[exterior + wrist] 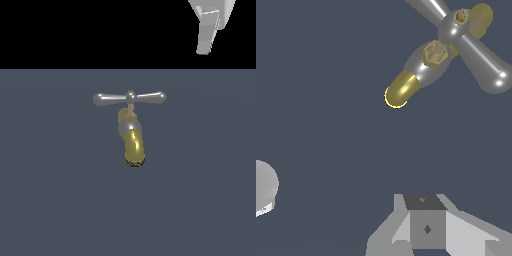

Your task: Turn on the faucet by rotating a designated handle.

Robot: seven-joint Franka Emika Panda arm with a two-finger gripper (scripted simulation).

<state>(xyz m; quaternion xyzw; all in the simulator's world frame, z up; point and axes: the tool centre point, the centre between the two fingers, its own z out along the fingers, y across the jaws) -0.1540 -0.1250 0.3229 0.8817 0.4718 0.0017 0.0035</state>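
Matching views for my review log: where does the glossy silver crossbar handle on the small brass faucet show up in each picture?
Exterior view: the silver crossbar handle lies level at the picture's upper centre, above the brass-yellow curved spout.
Wrist view: the handle runs diagonally through the top right corner.
Shared landmark: the spout, just beside the handle in both views.
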